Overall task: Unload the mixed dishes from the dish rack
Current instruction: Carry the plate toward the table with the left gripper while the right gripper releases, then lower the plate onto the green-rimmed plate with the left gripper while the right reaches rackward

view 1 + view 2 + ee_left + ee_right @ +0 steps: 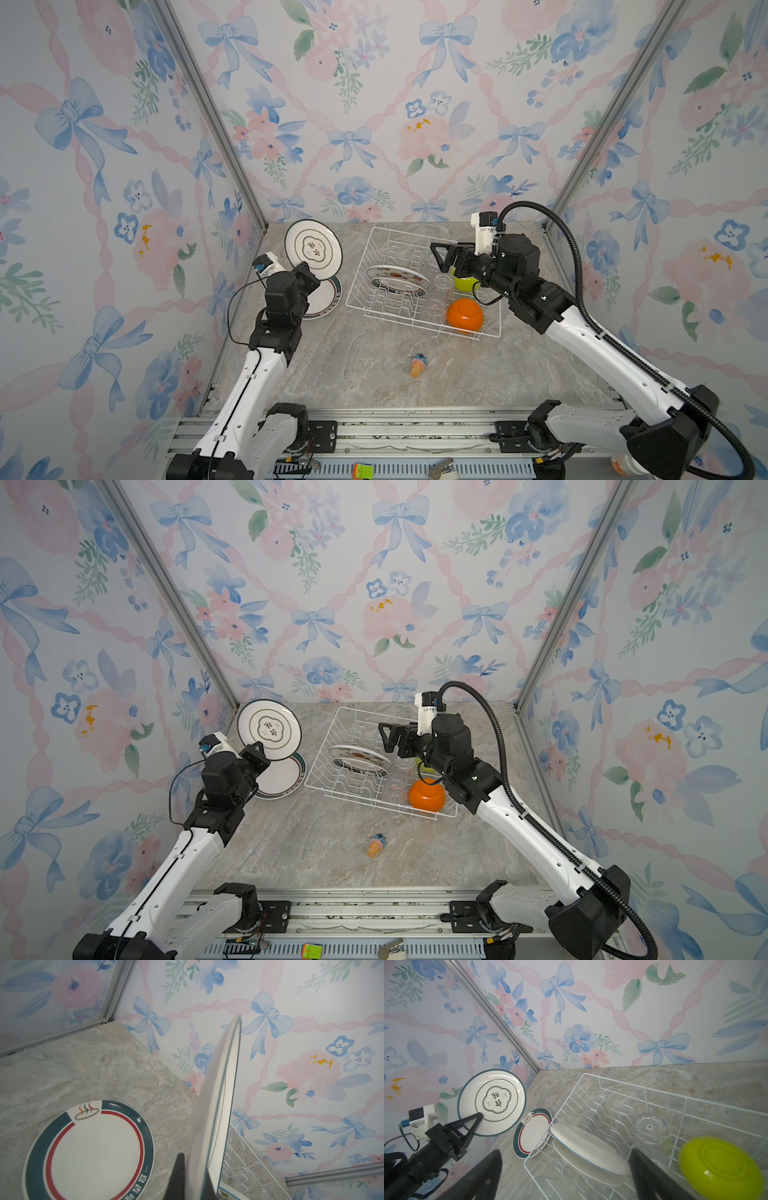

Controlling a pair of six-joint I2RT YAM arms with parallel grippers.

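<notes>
Showing black emblem, white plate (312,248), teal-rimmed

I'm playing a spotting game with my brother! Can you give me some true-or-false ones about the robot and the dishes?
The left gripper holds the emblem plate up in the air. True.
The right gripper is shut tight. False: it is open and empty, over the dish rack.
The orange bowl has already left the dish rack. False: it sits upside down inside it.
A plate with a teal-and-red rim lies flat on the table. True.
</notes>
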